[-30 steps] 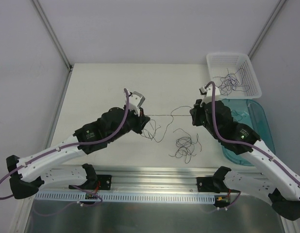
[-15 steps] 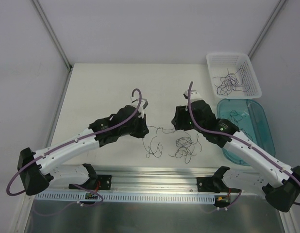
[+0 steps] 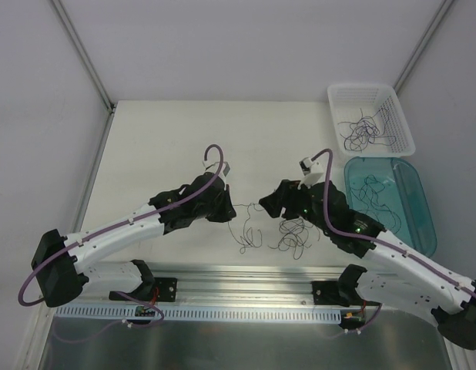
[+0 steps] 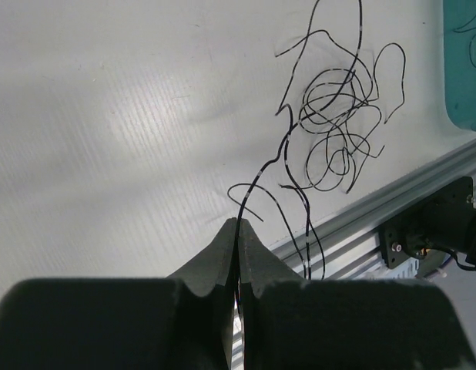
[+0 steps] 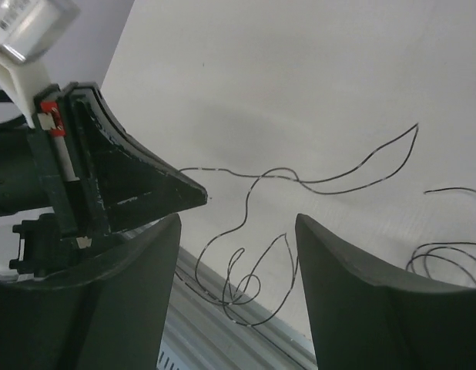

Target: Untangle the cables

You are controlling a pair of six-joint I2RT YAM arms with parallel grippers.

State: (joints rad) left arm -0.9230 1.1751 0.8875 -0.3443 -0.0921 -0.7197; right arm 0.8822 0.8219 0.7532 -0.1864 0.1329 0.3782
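Pinching a hair-thin curly dark wire strand (image 4: pixel 263 173), the left claw (image 4: pixel 236 227) is facing the right claw (image 5: pixel 238 223), spread apart.

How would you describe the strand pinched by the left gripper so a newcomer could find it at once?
Look in the air above the middle of the table. There the left gripper is shut on one hair-thin dark strand that trails toward the loose wad. Unlike the strands in the basket and teal tray, it alone sits in closed jaws.

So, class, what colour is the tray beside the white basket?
Translucent teal tray, clearest in the top external view.
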